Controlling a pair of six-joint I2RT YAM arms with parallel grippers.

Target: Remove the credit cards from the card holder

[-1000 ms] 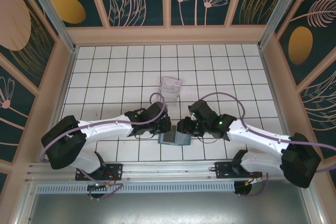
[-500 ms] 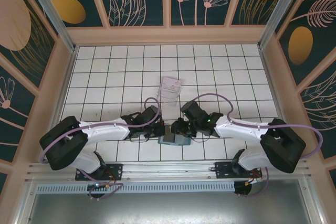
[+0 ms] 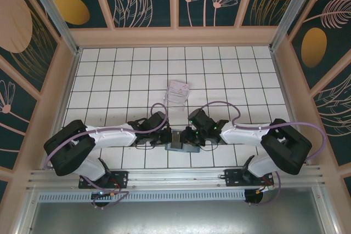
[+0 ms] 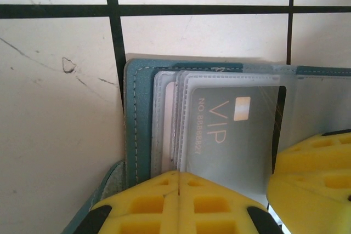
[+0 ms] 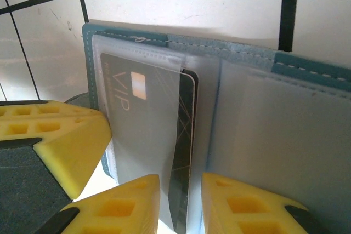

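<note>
Teal holder (image 3: 184, 148) lies open on the tiled table (image 3: 109, 69), with both grippers over its middle. The left gripper (image 4: 178, 190) is closed tight with nothing clearly between its fingers. Its tips bear on the holder's left part and seem to pin it down. The right gripper (image 5: 180, 195) stands narrowly apart, straddling the right edge of the dark card (image 5: 188, 124). That card, the VIP card, pokes from a clear sleeve, and I cannot tell whether the pads touch it. To do this well, I judge, close on the card alone, not the sleeve film. Then draw straight along the slot while the left gripper keeps the holder flat. Beyond the holder, well apart, sits a clear tray (image 3: 177, 92).
</note>
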